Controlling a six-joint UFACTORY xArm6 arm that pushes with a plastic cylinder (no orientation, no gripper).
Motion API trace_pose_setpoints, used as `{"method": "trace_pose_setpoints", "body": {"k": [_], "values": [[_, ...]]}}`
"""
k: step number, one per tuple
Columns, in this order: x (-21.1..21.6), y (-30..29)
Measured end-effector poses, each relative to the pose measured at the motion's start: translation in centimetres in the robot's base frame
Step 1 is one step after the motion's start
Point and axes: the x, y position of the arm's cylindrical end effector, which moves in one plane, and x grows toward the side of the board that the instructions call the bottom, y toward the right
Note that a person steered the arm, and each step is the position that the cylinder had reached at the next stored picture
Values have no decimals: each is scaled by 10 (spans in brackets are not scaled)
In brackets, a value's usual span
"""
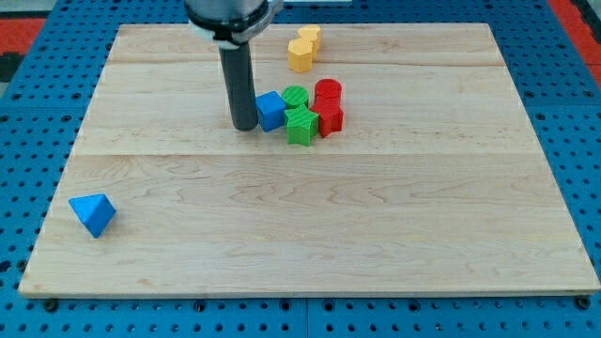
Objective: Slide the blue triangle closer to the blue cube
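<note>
The blue triangle [92,214] lies near the view's bottom-left corner of the wooden board [310,235]. The blue cube [270,110] sits in the upper middle, at the left end of a cluster of blocks. My tip [243,126] stands right beside the blue cube's left side, touching or nearly touching it. The tip is far from the blue triangle, up and to the view's right of it.
A green cylinder [295,96] and a green star-like block [301,125] sit right of the blue cube. A red cylinder [327,92] and a red block [330,117] follow. Two yellow blocks [303,49] lie near the top edge.
</note>
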Motion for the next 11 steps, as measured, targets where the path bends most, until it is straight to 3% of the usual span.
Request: {"method": "trace_pose_setpoints", "body": {"k": [1,2,3,4,5,6,7,9,10,11], "values": [[81,15],[162,-7],[156,-107],[129,-162],[89,-193],[112,-189],[120,-229],[16,-164],[16,-138],[76,-108]]}}
